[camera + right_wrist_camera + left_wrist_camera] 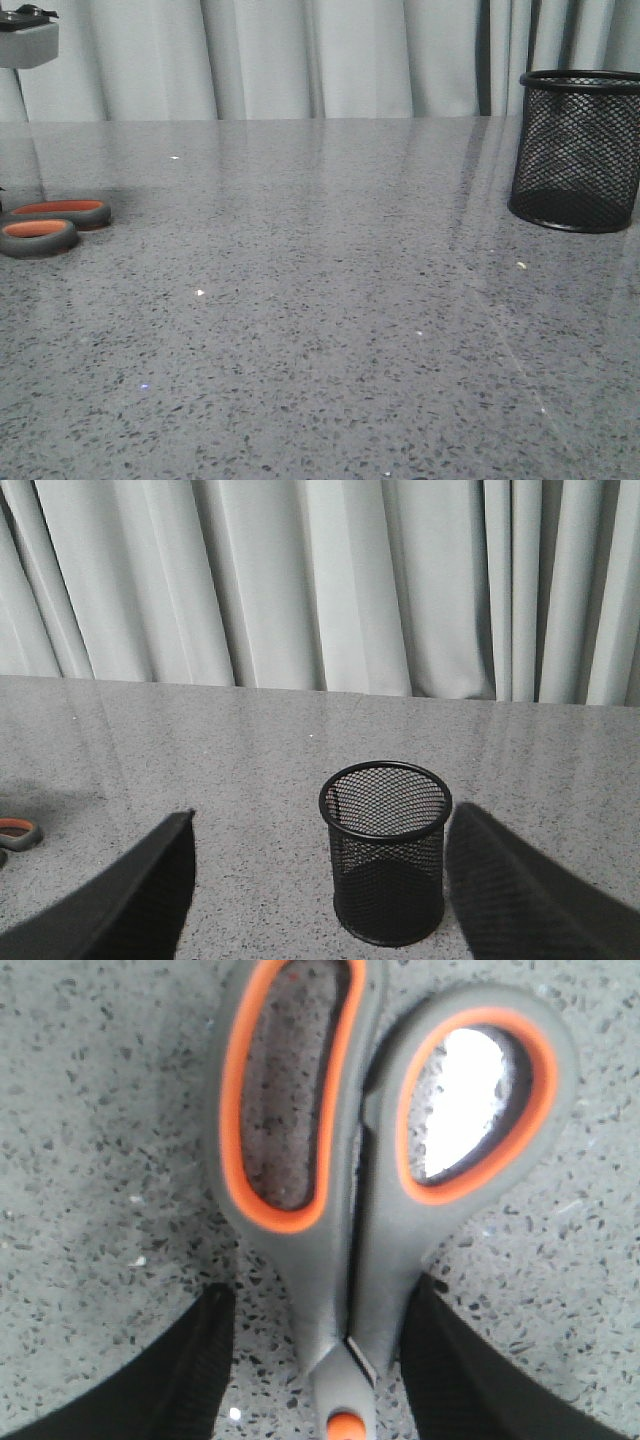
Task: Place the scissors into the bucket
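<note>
Scissors (50, 225) lie flat on the table (330, 330) at the far-left edge of my front view, only the two loop handles showing, blades cut off by the frame. Grey handles, orange lining. In the left wrist view the scissors (345, 1210) sit between the left gripper (318, 1360) fingers (170, 1370); jaws spread wide on each side of the shank near the orange pivot, a gap showing on both sides, nothing clasped. Bucket (577, 150) stands upright at the right, towards the far side, its right side clipped by the frame, well apart from the scissors. Wide bare tabletop between them, grey speckled stone. Black mesh wall, solid rim. Right gripper (320, 890) hangs near the bucket (386, 852), jaws spread apart with the bucket seen between them, holding nothing. Pale curtain (300, 55) runs behind the far table edge.
</note>
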You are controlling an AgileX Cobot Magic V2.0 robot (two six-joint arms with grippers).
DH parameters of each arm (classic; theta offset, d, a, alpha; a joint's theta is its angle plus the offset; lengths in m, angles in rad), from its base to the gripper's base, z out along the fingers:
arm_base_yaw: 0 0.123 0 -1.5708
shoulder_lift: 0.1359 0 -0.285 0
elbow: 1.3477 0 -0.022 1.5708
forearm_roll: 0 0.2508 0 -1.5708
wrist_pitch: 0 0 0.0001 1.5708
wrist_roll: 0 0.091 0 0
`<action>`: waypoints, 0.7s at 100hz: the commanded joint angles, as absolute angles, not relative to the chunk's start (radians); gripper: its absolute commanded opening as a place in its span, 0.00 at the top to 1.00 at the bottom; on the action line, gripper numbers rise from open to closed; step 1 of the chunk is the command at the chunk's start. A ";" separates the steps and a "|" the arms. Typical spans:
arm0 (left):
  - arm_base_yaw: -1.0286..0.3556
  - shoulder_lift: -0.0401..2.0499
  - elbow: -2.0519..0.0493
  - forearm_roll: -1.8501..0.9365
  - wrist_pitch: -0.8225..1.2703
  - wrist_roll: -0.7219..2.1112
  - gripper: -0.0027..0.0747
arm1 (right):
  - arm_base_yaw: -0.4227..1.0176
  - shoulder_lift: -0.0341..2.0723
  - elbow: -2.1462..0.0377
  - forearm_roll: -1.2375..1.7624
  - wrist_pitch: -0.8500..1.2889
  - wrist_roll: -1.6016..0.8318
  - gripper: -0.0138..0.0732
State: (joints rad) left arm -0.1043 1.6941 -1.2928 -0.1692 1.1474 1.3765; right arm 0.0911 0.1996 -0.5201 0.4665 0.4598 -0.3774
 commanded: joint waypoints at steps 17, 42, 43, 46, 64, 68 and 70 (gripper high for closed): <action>-0.103 1.692 -1.309 -0.280 1.201 1.375 0.50 | 0.091 0.222 -0.553 0.481 0.376 -0.388 0.29; -0.103 1.692 -1.309 -0.304 1.262 1.375 0.52 | 0.091 0.222 -0.553 0.481 0.372 -0.388 0.29; -0.103 1.692 -1.309 -0.304 1.262 1.375 0.53 | 0.091 0.222 -0.553 0.481 0.370 -0.388 0.29; -0.103 1.692 -1.309 -0.304 1.267 1.375 0.54 | 0.091 0.222 -0.553 0.481 0.368 -0.388 0.29; -0.103 1.690 -1.309 -0.304 1.272 1.375 0.71 | 0.091 0.222 -0.553 0.481 0.362 -0.388 0.29; -0.103 1.690 -1.309 -0.304 1.272 1.375 0.75 | 0.091 0.222 -0.553 0.481 0.362 -0.388 0.29; -0.103 1.688 -1.309 -0.304 1.272 1.375 0.76 | 0.091 0.222 -0.553 0.481 0.362 -0.388 0.29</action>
State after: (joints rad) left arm -0.1000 1.7109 -1.3000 -0.2729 1.1876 1.3765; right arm 0.0911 0.1996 -0.5201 0.4665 0.4439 -0.3792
